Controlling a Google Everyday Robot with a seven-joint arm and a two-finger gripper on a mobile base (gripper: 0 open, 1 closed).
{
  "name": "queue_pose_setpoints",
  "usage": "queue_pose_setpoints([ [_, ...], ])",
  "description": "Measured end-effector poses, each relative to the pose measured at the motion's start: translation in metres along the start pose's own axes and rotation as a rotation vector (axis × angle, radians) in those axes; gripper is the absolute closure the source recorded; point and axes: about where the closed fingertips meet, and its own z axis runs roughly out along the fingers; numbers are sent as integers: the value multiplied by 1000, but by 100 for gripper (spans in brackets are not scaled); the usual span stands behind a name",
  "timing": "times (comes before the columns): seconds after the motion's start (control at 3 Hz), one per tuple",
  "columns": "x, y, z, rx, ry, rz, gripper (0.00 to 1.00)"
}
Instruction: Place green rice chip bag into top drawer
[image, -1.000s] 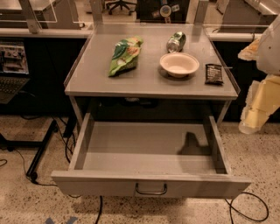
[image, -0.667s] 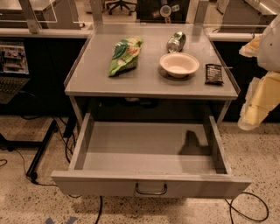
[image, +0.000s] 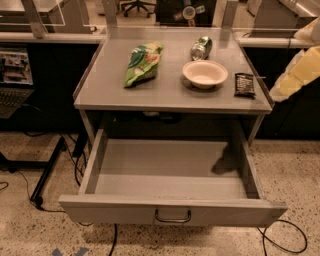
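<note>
The green rice chip bag (image: 142, 63) lies flat on the left part of the grey table top (image: 170, 100). Below it the top drawer (image: 170, 212) is pulled fully out, with its curved pull handle (image: 172, 218) at the front centre and nothing inside. My gripper (image: 292, 80) shows only as a pale yellowish-white shape at the right edge of the camera view. It hangs beside the table's right end, far from the bag, and holds nothing that I can see.
On the table top there are also a white bowl (image: 205, 73), a metal can (image: 201, 48) lying on its side behind it, and a small dark packet (image: 244, 84) near the right edge. Cables (image: 280, 245) run on the floor. A black stand (image: 47, 172) is on the left.
The pale arm and gripper shape at the right edge has moved upward. The bag, bowl, can, packet and drawer have not moved.
</note>
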Motion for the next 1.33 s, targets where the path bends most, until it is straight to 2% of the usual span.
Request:
queue_pose_setpoints([
  [0.33, -2, -50, 23, -19, -74, 157, 0],
  [0.67, -15, -90, 48, -33, -122, 280, 0],
  [1.0, -53, -113, 68, -30, -126, 296, 0],
  [1.33, -122, -129, 83, 13, -148, 242, 0],
])
